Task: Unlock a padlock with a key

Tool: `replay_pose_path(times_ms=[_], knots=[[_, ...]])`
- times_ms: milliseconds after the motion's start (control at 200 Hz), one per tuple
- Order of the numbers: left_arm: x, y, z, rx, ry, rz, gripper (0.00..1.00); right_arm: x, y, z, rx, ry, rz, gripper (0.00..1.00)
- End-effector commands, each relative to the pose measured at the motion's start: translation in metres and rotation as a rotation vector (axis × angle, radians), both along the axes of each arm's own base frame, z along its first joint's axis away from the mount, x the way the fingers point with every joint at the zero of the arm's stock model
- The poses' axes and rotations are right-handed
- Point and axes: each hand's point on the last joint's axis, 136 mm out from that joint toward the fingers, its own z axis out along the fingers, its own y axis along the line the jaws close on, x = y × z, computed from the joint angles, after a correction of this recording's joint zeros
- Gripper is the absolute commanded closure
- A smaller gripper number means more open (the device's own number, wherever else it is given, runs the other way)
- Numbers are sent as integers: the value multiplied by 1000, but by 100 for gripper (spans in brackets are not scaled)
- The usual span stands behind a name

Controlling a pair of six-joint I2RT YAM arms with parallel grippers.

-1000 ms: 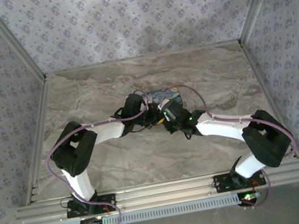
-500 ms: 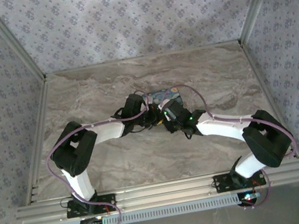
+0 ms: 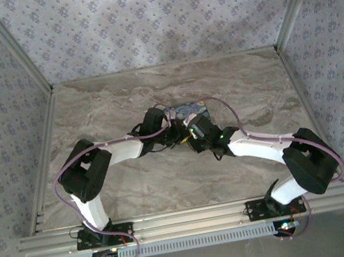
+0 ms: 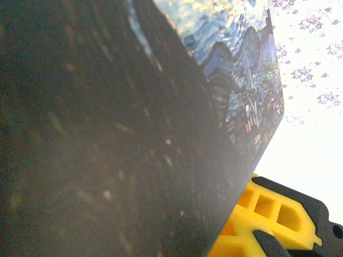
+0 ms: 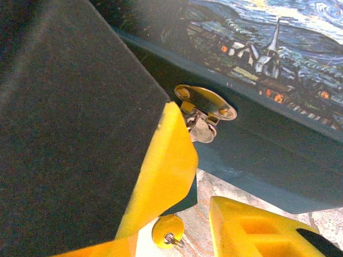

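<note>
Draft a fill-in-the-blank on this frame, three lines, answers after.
The right gripper has ___ fingers. The box carries a metal ___ on its dark front wall. The box sits on a ___-patterned table.
Missing: yellow; latch; marble.

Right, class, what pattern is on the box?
The box bears a blue night scene with a village; clearest in the right wrist view.
</note>
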Motion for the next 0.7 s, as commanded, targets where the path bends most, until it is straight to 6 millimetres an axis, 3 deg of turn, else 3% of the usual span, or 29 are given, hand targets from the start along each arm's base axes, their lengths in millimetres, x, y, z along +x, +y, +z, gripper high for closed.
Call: replay_pose_path(times_ms=[0,110,260,400,495,595,700], knots=[[8,-8,42,-83,-85,-25,100,1,-5,-2,-7,-7,-19,60],[8,-8,41,-84,-82,-28,100,3,-4,-1,-10,-11,-17,66],[8,-8,42,-84,-82,-28,100,3,-2,-2,-10,-5,-9,92],[8,-8,41,-82,-84,-28,100,3,-2,-2,-3,-1,-7,100],[8,-8,41,-81,-82,-28,100,2,-2,-1,4,2,-9,95],[7,-7,37,-72,-78,-26,100,1,-3,1,16,6,-17,70],[5,-4,30,-59,-68,-21,100,-3,-5,5,32,5,-19,66]])
